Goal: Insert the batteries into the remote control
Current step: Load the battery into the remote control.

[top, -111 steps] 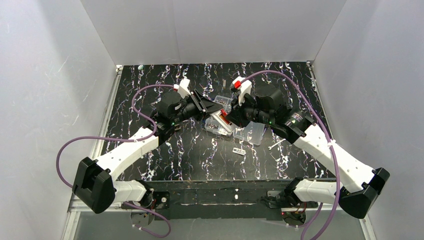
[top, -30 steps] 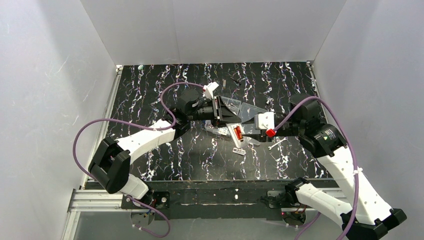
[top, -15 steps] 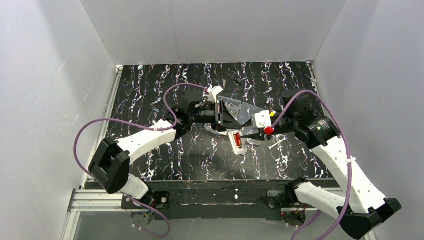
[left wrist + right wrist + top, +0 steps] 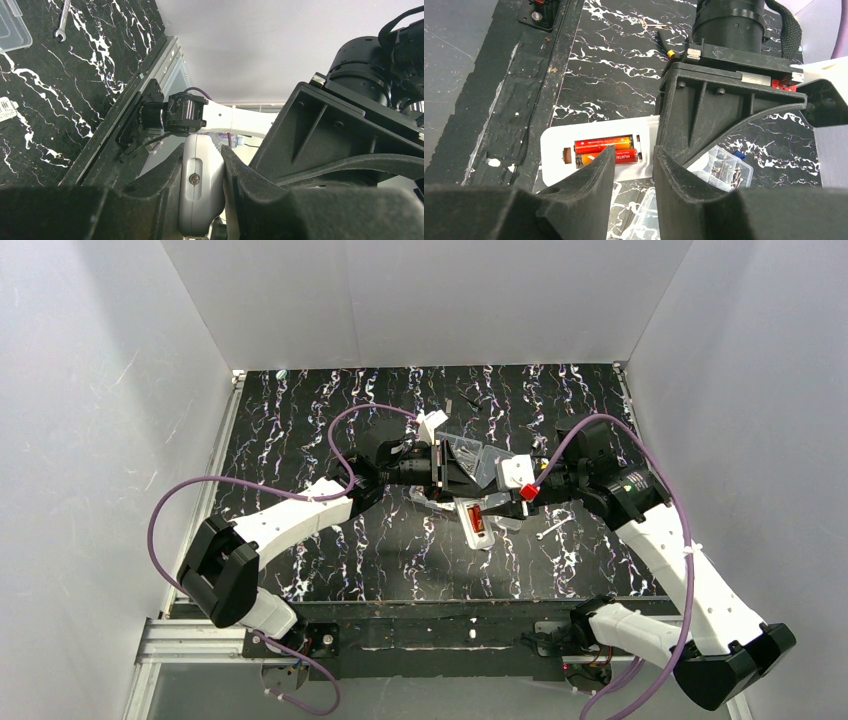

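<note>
A: Progress? The remote (image 4: 596, 152) is held above the desk (image 4: 300, 430) near its middle, recess up, in the left end effector. Right wrist view shows two orange cells (image 4: 604, 150) side by side in the recess. So the loading looks done, or nearly.

B: Seated flat?

A: Can't tell from here. The near cell is partly hidden behind the right end effector's fingers. No cover is on the recess; closing it may be what's left.

B: Left to right, then. Left end effector (image 4: 452, 462)?

A: Beside the clear box, at the back end of the remote. Its wrist view shows the fingers with only a narrow gap, the remote between them; the pale piece seen in the gap looks like the remote's end, close up. I read it as closed on the remote, holding it.

B: Right end effector (image 4: 633, 165)?

A: Hovering over the remote, fingers a little spread, nothing pinched.

B: Containers?

A: The clear box (image 4: 724, 167) sits behind the remote, holding small metal bits, too small to name. One more clear lid or tray (image 4: 12, 27) shows in the left wrist view, a small wrench (image 4: 62, 22) near it.
</note>
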Action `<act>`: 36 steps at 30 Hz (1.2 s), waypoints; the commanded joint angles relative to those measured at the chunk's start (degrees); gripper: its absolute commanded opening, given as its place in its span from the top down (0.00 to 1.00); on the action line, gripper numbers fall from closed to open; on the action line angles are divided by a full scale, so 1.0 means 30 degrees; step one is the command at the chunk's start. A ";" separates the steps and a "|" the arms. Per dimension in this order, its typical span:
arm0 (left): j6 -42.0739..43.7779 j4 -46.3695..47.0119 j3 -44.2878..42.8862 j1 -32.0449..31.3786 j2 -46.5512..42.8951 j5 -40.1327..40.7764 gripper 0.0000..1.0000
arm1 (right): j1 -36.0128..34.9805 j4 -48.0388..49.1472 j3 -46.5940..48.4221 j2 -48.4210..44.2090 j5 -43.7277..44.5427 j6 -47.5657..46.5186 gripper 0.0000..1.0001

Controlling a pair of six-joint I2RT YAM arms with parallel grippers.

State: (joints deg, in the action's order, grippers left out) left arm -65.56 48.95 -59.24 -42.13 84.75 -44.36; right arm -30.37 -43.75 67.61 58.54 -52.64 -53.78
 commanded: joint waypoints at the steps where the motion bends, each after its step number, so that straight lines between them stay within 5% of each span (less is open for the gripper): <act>1: 0.0176 0.0644 -0.0942 -0.0115 -0.0706 -0.1158 1.00 | 0.0075 0.0145 -0.0049 -0.0004 -0.0250 0.0469 0.60; 36: 0.0348 0.0182 -0.0930 -0.0112 -0.0887 -0.1067 1.00 | 0.0074 -0.0224 -0.0273 0.0319 -0.1053 0.0905 0.70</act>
State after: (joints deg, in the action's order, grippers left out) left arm -65.06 47.62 -59.75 -42.13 84.75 -44.62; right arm -30.37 -43.59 66.92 59.31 -53.41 -51.53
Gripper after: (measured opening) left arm 0.258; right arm 0.303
